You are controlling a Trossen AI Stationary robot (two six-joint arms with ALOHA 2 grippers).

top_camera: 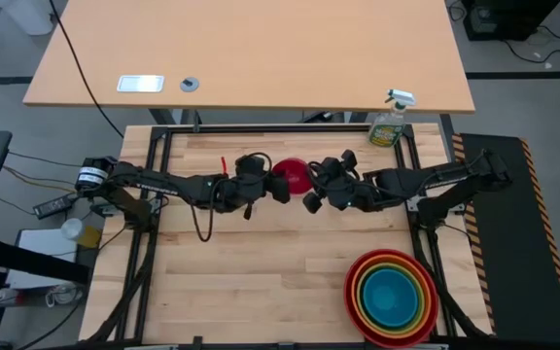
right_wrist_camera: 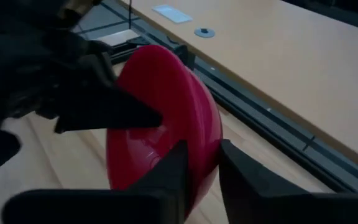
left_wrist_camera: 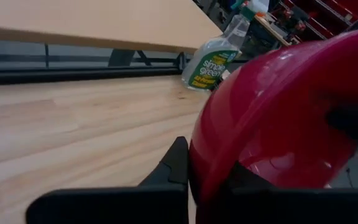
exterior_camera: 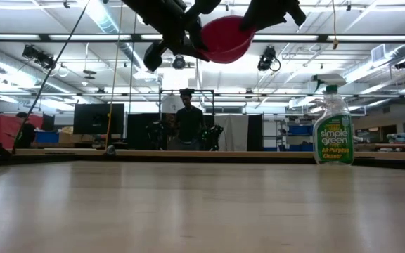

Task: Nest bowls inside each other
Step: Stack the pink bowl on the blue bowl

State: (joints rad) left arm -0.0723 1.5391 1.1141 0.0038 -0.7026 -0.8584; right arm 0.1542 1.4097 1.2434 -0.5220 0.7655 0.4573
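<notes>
The smallest, magenta-pink bowl (top_camera: 292,173) hangs high above the table's middle between both arms, and in the low view the pink bowl (exterior_camera: 223,39) is far clear of the wood. My left gripper (top_camera: 280,188) reaches it from the left and my right gripper (top_camera: 309,190) from the right, both shut on its rim. At the near right corner the other bowls (top_camera: 392,297) sit nested one inside another on the table: red outermost, then orange, yellow, green and blue. My left gripper pinches the pink bowl's wall at the rim (left_wrist_camera: 199,163), one finger outside and one inside. The fingers come nearly level from the table's left. The bowl is lifted clear and tipped on its side. My right gripper has the rim (right_wrist_camera: 205,163) on the bowl's opposite side between its fingers, one finger (right_wrist_camera: 174,169) inside the bowl and one outside. It comes from the table's right, slanting slightly downward. The bowl stays clear of the table.
A green spray bottle (top_camera: 389,122) stands at the far right corner of the table. A larger desk (top_camera: 251,49) lies beyond the far edge. In the low view a person (exterior_camera: 187,119) stands in the room behind.
</notes>
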